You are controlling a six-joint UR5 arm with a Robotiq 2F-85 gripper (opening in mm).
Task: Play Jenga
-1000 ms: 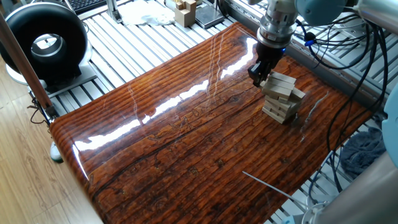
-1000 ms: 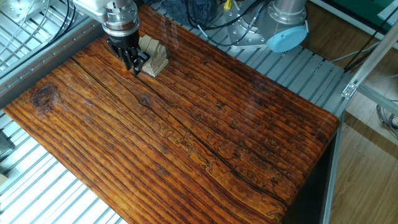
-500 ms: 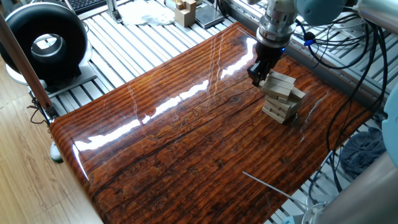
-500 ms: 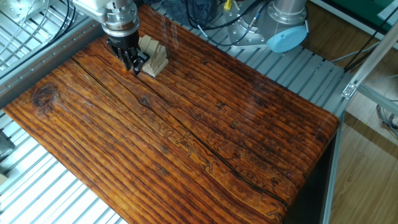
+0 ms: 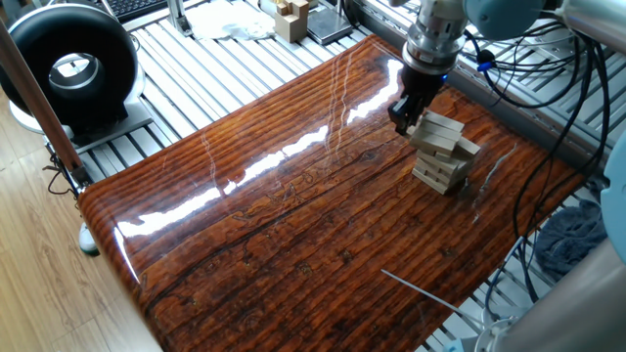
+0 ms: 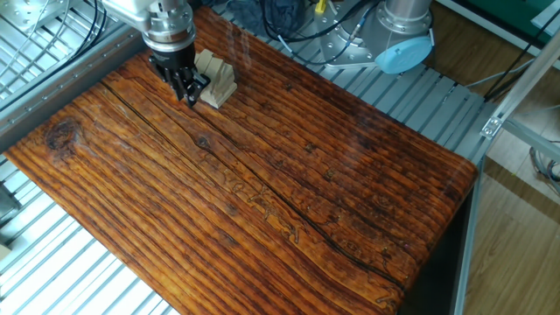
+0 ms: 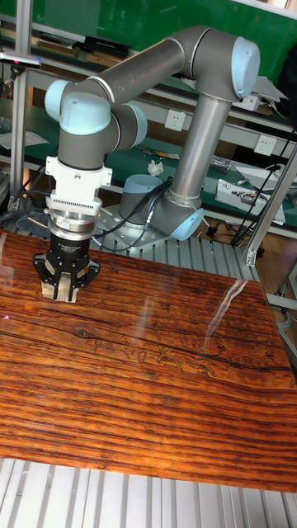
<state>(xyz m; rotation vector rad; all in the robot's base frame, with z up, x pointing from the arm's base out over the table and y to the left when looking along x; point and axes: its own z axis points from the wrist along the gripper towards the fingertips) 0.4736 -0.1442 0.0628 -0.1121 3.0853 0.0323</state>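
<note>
Wooden Jenga tower (image 5: 442, 150), end effector (image 5: 405, 118) touching its side

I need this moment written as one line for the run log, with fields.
phase: at tower | gripper: beside upper layers of Jenga tower, grip state unclear | tower: standing, layers skewed | table: no loose blocks seen

A glossy, dark reddish wooden surface (image 5: 293, 225) fills most of the frame, with bright streaks of glare across it. Near its far right part stands a short tower of pale wooden bars (image 5: 442, 154), its layers skewed so some bar ends stick out. The tool (image 5: 404, 119) hangs from above, its dark fingertips right against the tower's upper left side. A black ring-shaped device (image 5: 68, 68) sits off the surface at upper left.
</note>
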